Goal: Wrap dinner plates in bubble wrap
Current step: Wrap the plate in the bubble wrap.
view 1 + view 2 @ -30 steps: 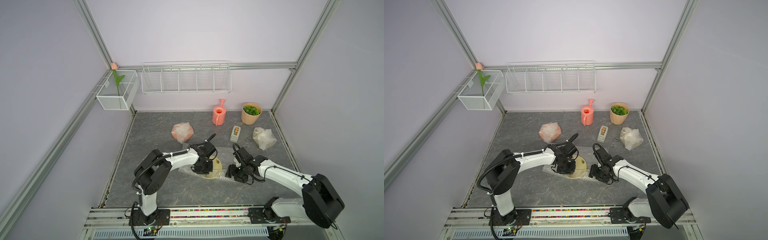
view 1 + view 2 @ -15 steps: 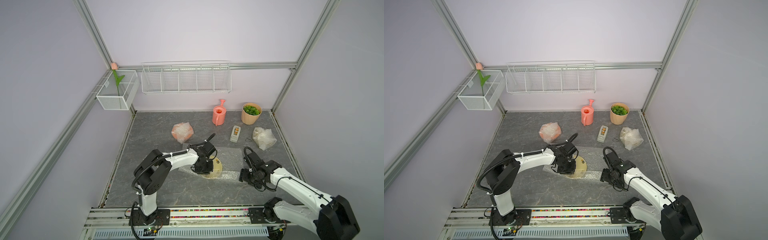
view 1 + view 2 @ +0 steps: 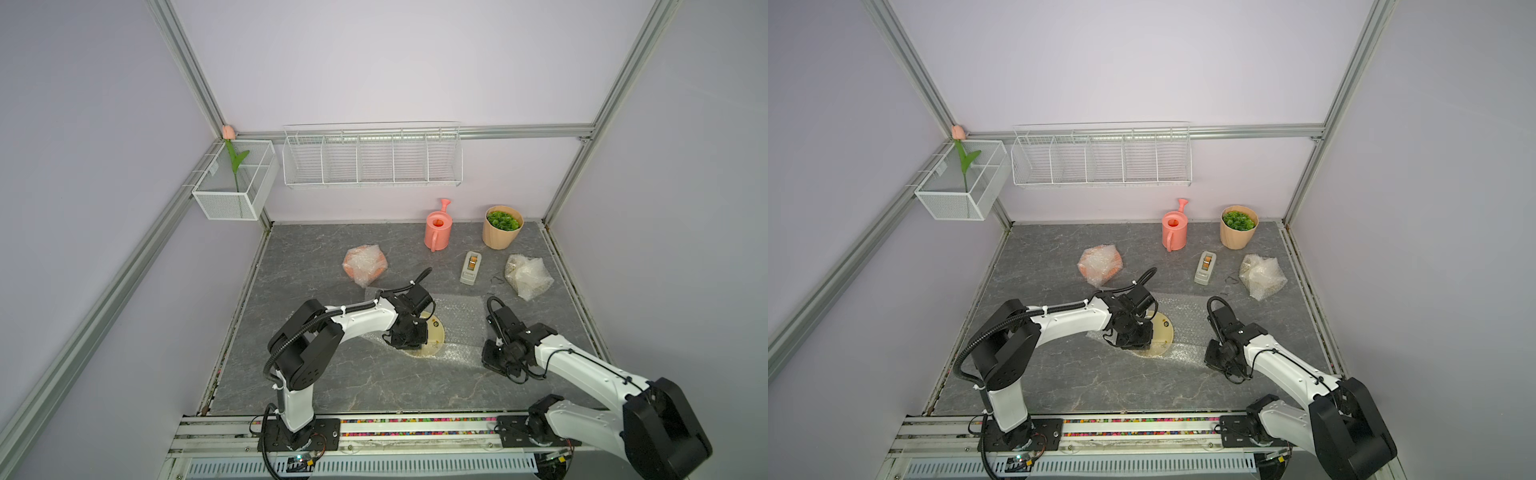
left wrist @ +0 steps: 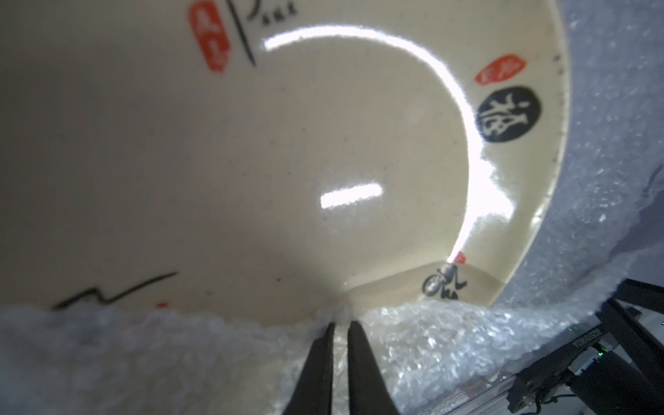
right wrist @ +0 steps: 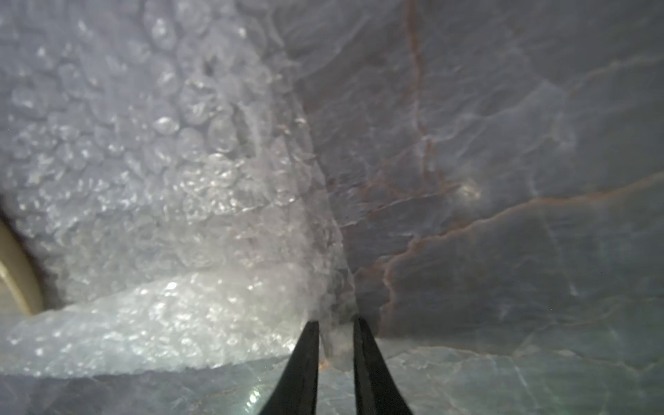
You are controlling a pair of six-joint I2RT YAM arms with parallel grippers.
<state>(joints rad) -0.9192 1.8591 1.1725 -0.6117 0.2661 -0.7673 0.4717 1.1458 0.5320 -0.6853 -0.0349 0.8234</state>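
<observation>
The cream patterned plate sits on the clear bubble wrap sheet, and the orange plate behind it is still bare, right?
No. The cream patterned plate does sit on the clear bubble wrap sheet, but the orange plate behind it is already wrapped, as both top views show.

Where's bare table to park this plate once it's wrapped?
Bare table runs along the front, between the bubble wrap sheet and the rail; also left of the orange bundle. Back right is crowded: watering can, plant pot, tape dispenser, whitish bundle.
</observation>
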